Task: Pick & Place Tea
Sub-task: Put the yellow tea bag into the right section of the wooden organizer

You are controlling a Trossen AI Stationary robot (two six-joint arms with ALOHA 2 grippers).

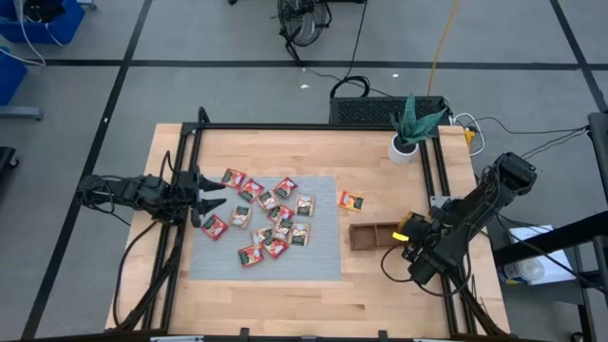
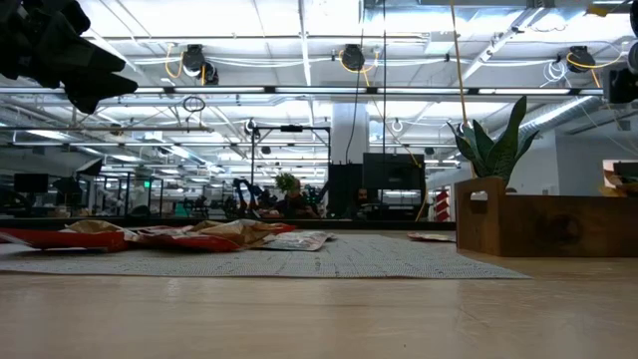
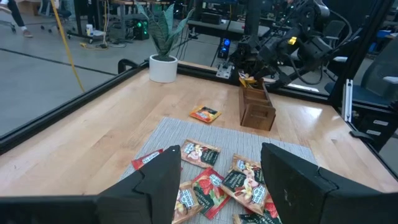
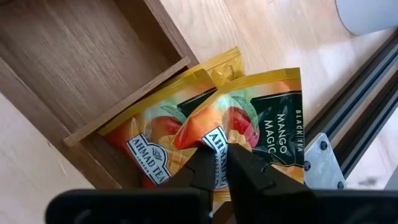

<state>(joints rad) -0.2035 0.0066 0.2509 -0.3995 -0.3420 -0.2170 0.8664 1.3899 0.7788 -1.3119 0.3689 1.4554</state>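
Several red, white and green tea sachets [image 1: 271,220] lie flat on the grey mat [image 1: 323,261]. One yellow-orange sachet [image 1: 351,200] lies alone on the wood. My right gripper [image 1: 410,233] hangs over the right end of the brown wooden tray [image 1: 375,235], shut on a yellow-orange sachet [image 4: 261,124]. A second yellow sachet [image 4: 155,137] leans in the end compartment beneath it. My left gripper [image 1: 211,201] waits open at the mat's left edge, touching nothing. My right gripper pinches the yellow-orange sachet between its two fingers at one edge [image 4: 214,138], near that edge's middle. The fingers slant steeply down from above. The sachet hangs below them over the tray's end compartment, overlapping the other yellow sachet; whether the two touch I cannot tell.
A plant in a white pot [image 1: 410,133] stands at the far right of the table. Black frame rails [image 1: 432,180] run along both sides, one close to the tray's right end. Bare wood lies between mat and tray.
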